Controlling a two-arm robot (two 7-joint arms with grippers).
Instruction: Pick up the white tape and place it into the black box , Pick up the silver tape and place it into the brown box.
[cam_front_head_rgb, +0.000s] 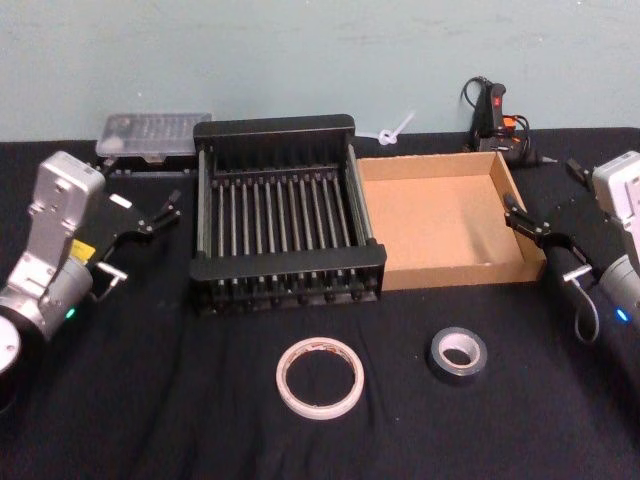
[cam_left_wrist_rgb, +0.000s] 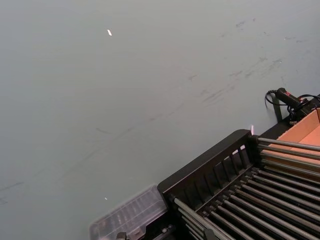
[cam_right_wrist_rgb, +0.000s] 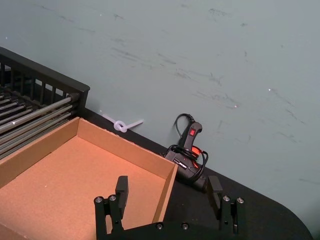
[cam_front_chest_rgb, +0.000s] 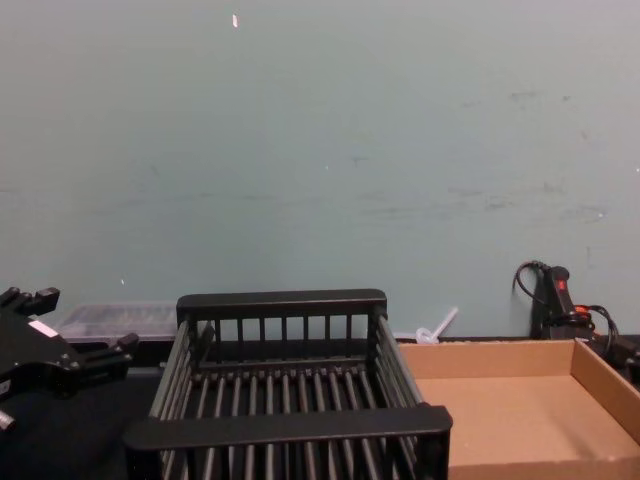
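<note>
The white tape (cam_front_head_rgb: 320, 378) lies flat on the black cloth near the front, in front of the black box (cam_front_head_rgb: 290, 266). To its right, the smaller silver tape (cam_front_head_rgb: 459, 355) lies in front of the brown box (cam_front_head_rgb: 440, 222). Both boxes are empty and stand side by side, touching. My left gripper (cam_front_head_rgb: 165, 210) hovers open left of the black box (cam_front_chest_rgb: 285, 425), holding nothing. At the right wall of the brown box (cam_right_wrist_rgb: 55, 195) hangs my right gripper (cam_right_wrist_rgb: 167, 189), wide open and empty, also seen in the head view (cam_front_head_rgb: 548, 195).
A clear plastic case (cam_front_head_rgb: 150, 135) lies left of the black box at the back. A black glue gun (cam_front_head_rgb: 495, 115) with its cord and a white knotted tie (cam_front_head_rgb: 395, 130) sit along the back wall. The wall stands close behind the table.
</note>
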